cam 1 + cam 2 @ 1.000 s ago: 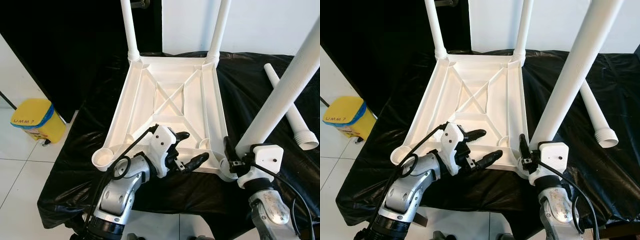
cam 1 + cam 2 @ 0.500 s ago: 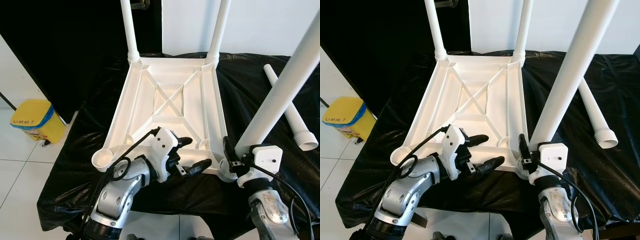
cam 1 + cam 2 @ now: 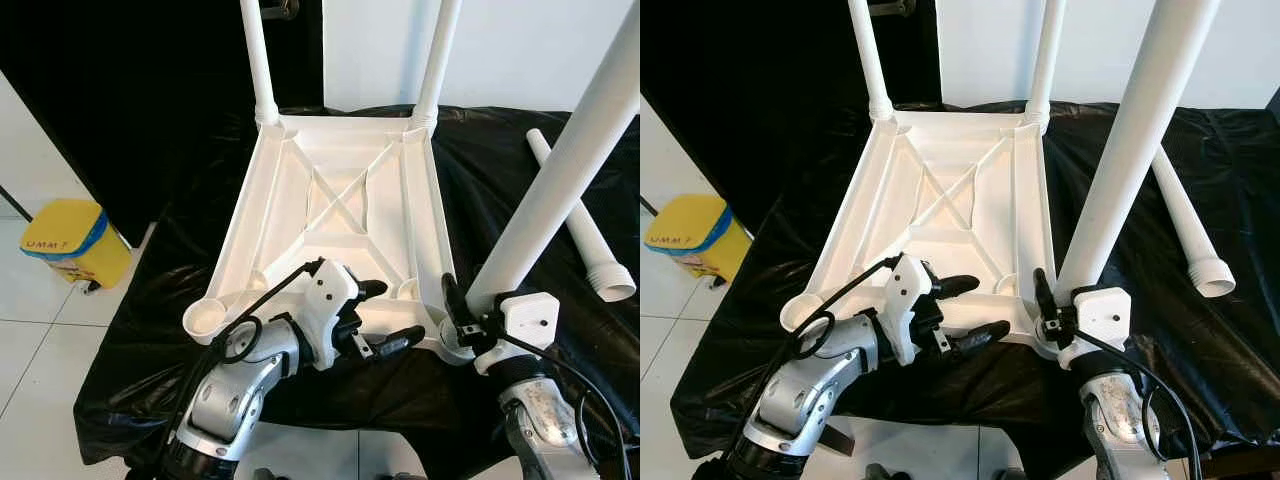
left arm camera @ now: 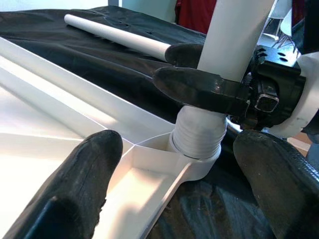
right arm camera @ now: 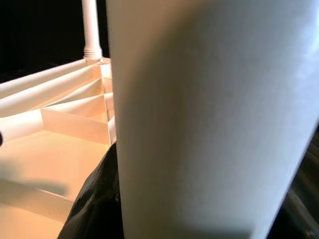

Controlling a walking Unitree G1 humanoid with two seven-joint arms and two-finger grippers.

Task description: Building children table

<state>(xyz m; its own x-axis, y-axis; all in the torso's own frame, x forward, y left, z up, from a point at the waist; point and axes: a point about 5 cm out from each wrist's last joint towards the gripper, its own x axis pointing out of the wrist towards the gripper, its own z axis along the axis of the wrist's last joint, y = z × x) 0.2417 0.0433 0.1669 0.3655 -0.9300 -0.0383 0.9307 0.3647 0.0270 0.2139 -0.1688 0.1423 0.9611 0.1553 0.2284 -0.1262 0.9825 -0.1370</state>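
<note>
The white children's table (image 3: pixel 250 200) lies upside down on a black cloth. Two white legs (image 3: pixel 258 60) (image 3: pixel 440 50) stand in its far corners. My right gripper (image 3: pixel 468 318) is shut on a third leg (image 3: pixel 560 180), which leans to the right. The leg's threaded end (image 4: pixel 199 134) sits in the near right corner socket (image 4: pixel 192 167). My left gripper (image 3: pixel 392 313) is open and straddles the table's near rim just left of that socket, with nothing between its fingers (image 4: pixel 94 159). A fourth leg (image 3: pixel 1190 235) lies loose on the cloth to the right. The near left socket (image 3: pixel 205 318) is empty.
A yellow bin (image 3: pixel 65 240) stands on the white tiled floor to the left. The black cloth (image 3: pixel 150 340) hangs over the worktable's near and left edges. A white wall and a dark opening are behind.
My left gripper has shifted slightly toward me over the near rim, still open. The right gripper and its leg have edged slightly left, and the leg stands a little more upright.
</note>
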